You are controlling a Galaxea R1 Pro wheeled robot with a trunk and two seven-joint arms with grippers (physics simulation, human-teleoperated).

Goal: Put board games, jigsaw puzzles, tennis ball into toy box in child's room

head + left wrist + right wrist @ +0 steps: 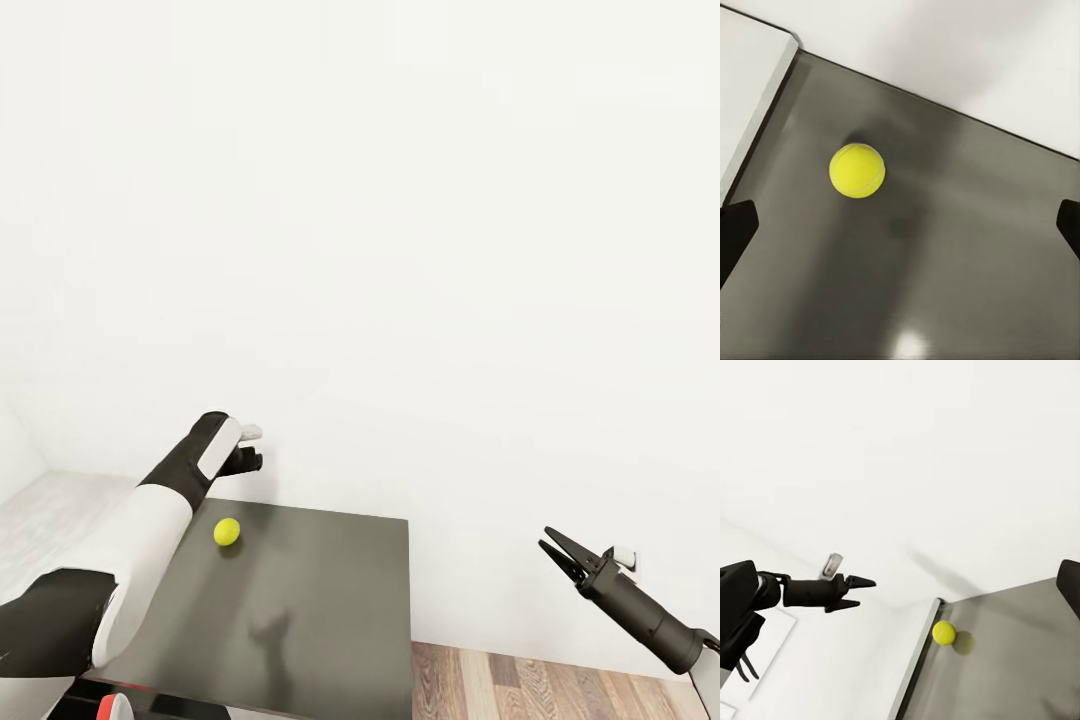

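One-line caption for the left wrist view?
Open left gripper hovering above small yellow-green tennis ball resting on dark grey table section.

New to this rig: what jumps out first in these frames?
The yellow-green tennis ball, alone on the dark grey end of the table, near the edge where the pale top begins. The left gripper hangs above it, fingers spread wide apart. The right gripper is off to the side over the wooden floor, holding nothing.

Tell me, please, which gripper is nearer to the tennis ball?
Left. The left gripper hovers open just above the tennis ball; the right gripper is far off, beyond the dark table section's edge.
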